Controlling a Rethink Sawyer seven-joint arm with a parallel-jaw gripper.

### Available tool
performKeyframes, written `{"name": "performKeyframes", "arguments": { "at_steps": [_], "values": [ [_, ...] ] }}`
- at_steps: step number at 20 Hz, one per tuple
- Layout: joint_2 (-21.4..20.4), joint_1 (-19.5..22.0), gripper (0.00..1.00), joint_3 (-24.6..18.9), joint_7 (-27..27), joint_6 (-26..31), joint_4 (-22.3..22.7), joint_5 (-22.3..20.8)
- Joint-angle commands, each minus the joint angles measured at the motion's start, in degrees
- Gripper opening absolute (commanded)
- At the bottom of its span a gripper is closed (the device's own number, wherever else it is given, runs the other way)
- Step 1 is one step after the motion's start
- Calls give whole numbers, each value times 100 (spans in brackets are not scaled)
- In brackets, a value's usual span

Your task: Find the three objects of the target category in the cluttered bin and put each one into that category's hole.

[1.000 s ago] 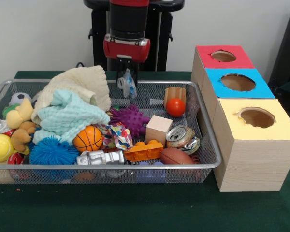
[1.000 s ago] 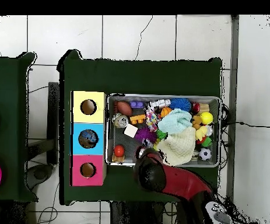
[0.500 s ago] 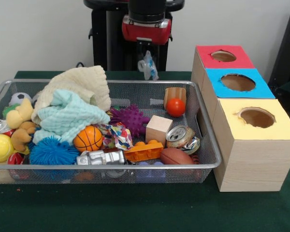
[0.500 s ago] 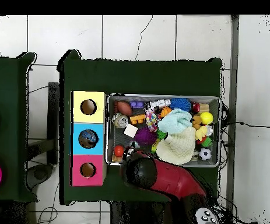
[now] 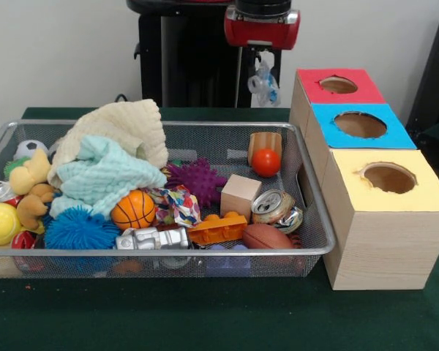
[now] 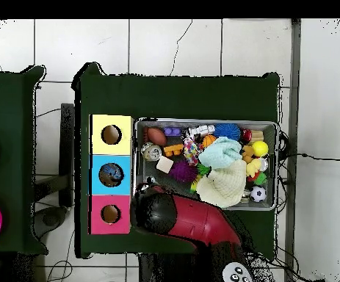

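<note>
No readable text or labels.

We see a silver wire mesh bin (image 5: 307, 183) on a dark green table (image 5: 205, 314). Three wooden boxes stand beside it: the red top (image 5: 338, 85), the blue top (image 5: 360, 125) and the yellow top (image 5: 389, 186). In the bin we see a cream cloth (image 5: 124, 124), a mint green cloth (image 5: 102, 175), an orange basketball (image 5: 133, 210) with black lines, a purple spiky ball (image 5: 195, 180), a blue spiky ball (image 5: 79, 229), a red ball (image 5: 265, 161), a yellow ball (image 5: 0, 223), a pale wooden cube (image 5: 241, 194), an orange brick (image 5: 218, 228), a brown football (image 5: 267, 236), a silver can (image 5: 273, 206) and a black-and-white soccer ball (image 5: 31, 149). The arm (image 6: 194, 220) is red and black. A clear bluish item (image 5: 263, 80) hangs under it.
</note>
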State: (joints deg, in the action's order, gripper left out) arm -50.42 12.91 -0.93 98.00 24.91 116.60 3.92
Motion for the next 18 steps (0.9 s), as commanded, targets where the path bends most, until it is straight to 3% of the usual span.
{"name": "performKeyframes", "arguments": {
  "at_steps": [1, 11, 18],
  "values": [
    [-3, -245, 0, 61, 1324, 781, -849, 372],
    [123, -527, 0, 176, 1407, 561, -934, 529],
    [117, -761, 0, 286, 1667, 386, -636, 868]
  ]
}}
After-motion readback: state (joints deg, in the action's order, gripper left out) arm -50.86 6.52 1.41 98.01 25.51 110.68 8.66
